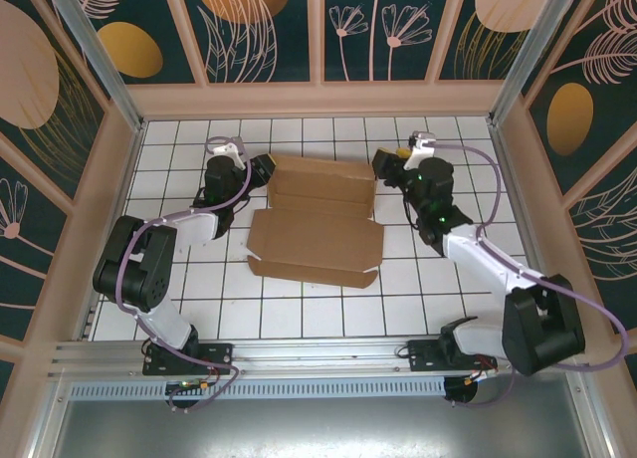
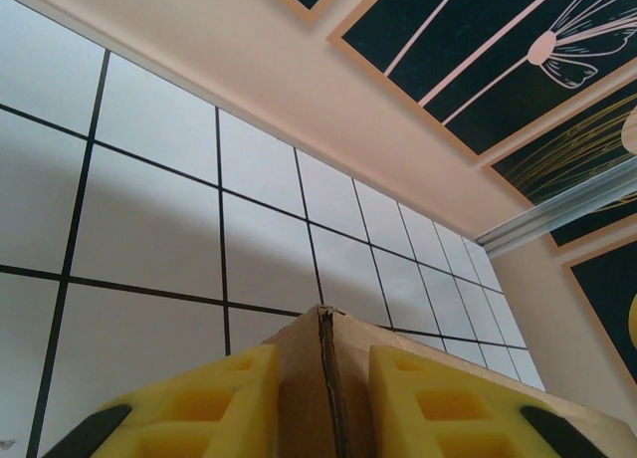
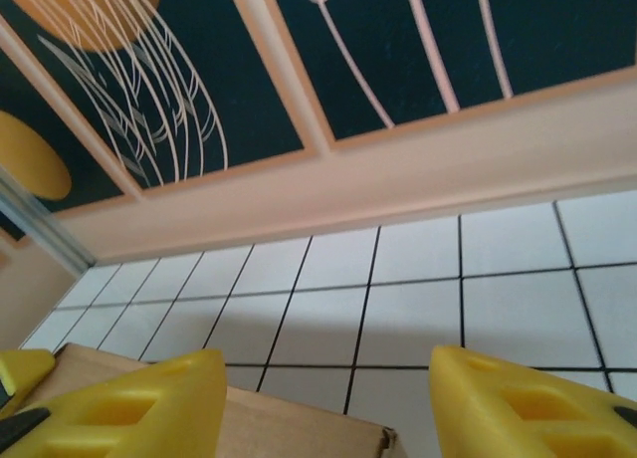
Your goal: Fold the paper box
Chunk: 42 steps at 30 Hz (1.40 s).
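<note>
Above white tiles [image 2: 149, 229], the wrist view shows left pincer [image 2: 323, 403] clamping paper box [image 2: 299, 363].

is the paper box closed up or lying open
Partly folded, lid open: the paper box has raised walls at the far half, near panel flat on the table.

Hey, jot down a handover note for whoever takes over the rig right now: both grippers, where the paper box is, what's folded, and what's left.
Left gripper: shut on the paper box at its far left corner, with a cardboard edge standing between the yellow fingers.
Right gripper: open at the box's far right corner, not gripping anything.
Box: in the middle of the tiled table, between the two arms.
Done: the far half looks creased up into low walls.
Left: the near panel lies flat and open, so the box is not closed. Closing it over the far half looks like the next step.
</note>
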Each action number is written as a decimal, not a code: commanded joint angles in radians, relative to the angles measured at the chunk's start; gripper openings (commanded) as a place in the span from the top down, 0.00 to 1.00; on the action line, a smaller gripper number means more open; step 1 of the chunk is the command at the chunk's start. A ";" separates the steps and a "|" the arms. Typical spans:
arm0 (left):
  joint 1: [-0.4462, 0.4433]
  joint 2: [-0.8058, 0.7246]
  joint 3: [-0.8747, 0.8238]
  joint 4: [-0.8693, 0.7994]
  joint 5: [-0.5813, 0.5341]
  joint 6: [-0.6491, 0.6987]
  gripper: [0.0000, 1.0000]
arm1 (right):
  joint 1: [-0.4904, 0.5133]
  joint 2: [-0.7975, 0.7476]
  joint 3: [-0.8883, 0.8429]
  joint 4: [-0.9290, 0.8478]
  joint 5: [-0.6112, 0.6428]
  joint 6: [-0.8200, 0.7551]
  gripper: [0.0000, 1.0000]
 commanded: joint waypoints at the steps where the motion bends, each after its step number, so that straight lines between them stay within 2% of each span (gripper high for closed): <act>1: 0.000 0.027 -0.009 -0.153 -0.038 0.039 0.71 | -0.010 0.062 0.035 -0.166 -0.085 0.034 0.44; 4: 0.000 0.025 -0.010 -0.160 -0.045 0.048 0.71 | -0.011 0.109 0.047 -0.176 -0.075 0.034 0.45; 8: 0.001 0.031 -0.009 -0.161 -0.044 0.045 0.72 | -0.019 0.173 0.048 -0.186 -0.050 0.050 0.55; 12: 0.000 0.033 -0.001 -0.177 -0.049 0.028 0.74 | -0.026 0.210 0.079 -0.219 -0.060 0.058 0.60; 16: 0.001 -0.083 0.020 -0.251 -0.102 0.053 0.54 | -0.021 0.116 0.106 -0.265 -0.050 0.021 0.53; 18: 0.001 -0.160 0.046 -0.293 -0.120 0.085 0.49 | -0.006 0.067 0.126 -0.307 -0.012 -0.025 0.47; 22: 0.000 -0.324 0.056 -0.369 -0.158 0.090 0.44 | 0.096 -0.006 0.121 -0.359 0.125 -0.179 0.44; 25: -0.001 -0.416 0.024 -0.415 -0.162 0.081 0.43 | 0.224 -0.018 0.086 -0.326 0.252 -0.395 0.43; 28: -0.001 -0.482 -0.020 -0.469 -0.207 0.093 0.44 | 0.304 0.019 0.089 -0.273 0.356 -0.608 0.34; 34: -0.001 -0.589 -0.095 -0.492 -0.261 0.121 0.44 | 0.393 0.193 0.209 -0.222 0.422 -0.941 0.15; 39: -0.001 -0.623 -0.067 -0.539 -0.237 0.115 0.44 | 0.410 0.355 0.325 -0.227 0.437 -1.059 0.14; 42: -0.001 -0.636 -0.055 -0.554 -0.214 0.103 0.44 | 0.401 0.423 0.341 -0.149 0.492 -1.120 0.17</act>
